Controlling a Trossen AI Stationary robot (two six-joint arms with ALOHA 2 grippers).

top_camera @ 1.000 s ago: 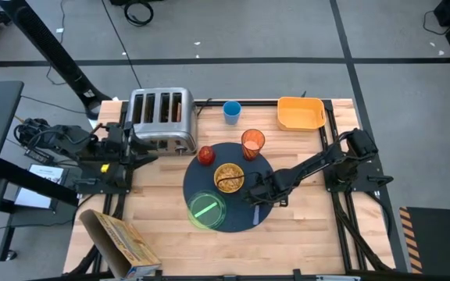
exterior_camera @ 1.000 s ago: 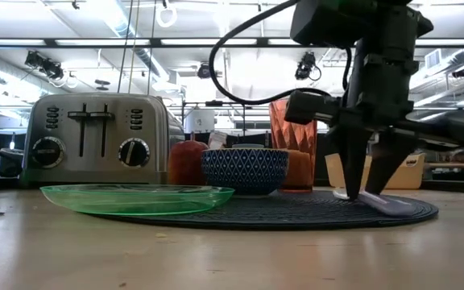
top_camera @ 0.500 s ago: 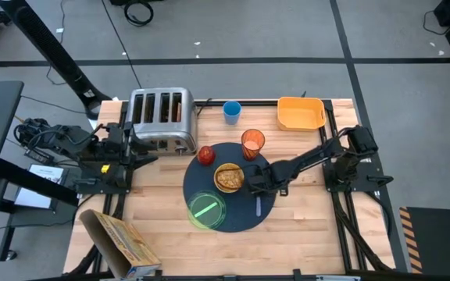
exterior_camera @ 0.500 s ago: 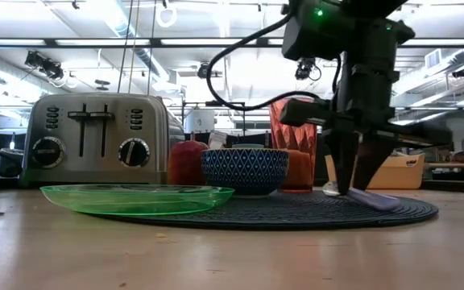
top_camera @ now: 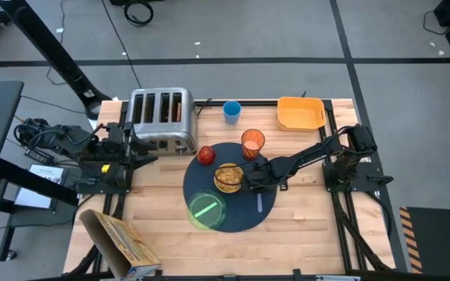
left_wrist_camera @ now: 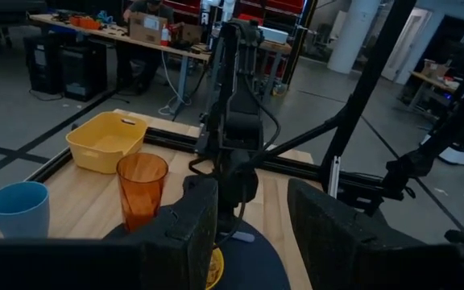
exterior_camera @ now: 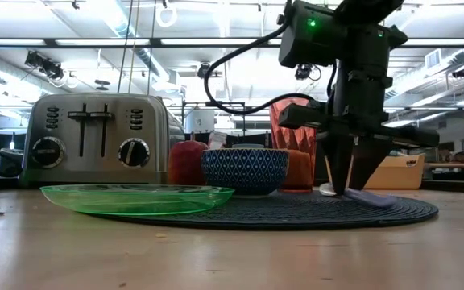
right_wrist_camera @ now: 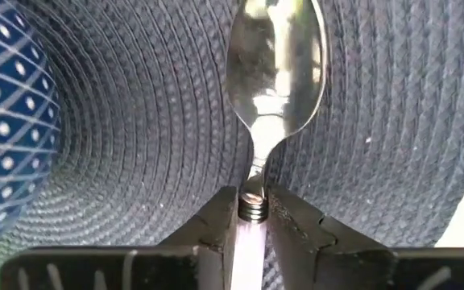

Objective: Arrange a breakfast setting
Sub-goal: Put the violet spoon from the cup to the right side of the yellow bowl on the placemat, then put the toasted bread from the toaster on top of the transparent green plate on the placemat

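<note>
The silver spoon with a pale lilac handle (right_wrist_camera: 274,60) lies flat on the large round dark-navy woven mat (top_camera: 244,221), on the mat's right part, just beside the small blue-and-white patterned cereal bowl (exterior_camera: 244,170). The right gripper (top_camera: 255,183) stands over the spoon's neck; its wrist view shows the two dark fingers close on either side of the handle, apparently clamped on it, with the spoon bowl pointing away from the wrist.

Judged from this, the step in hand is laying the spoon beside the bowl. What comes next would be parting the fingers and lifting straight up, so the spoon does not drag or turn on the weave.

Further out on the mat are the red apple (top_camera: 206,154), the ribbed orange tumbler (top_camera: 252,143) and the translucent green plate (top_camera: 206,209). The left gripper (left_wrist_camera: 248,221) waits by the steel four-slot toaster (top_camera: 162,119), fingers parted and empty.

The toast cannot be made out clearly; something brown fills the bowl from above.
</note>
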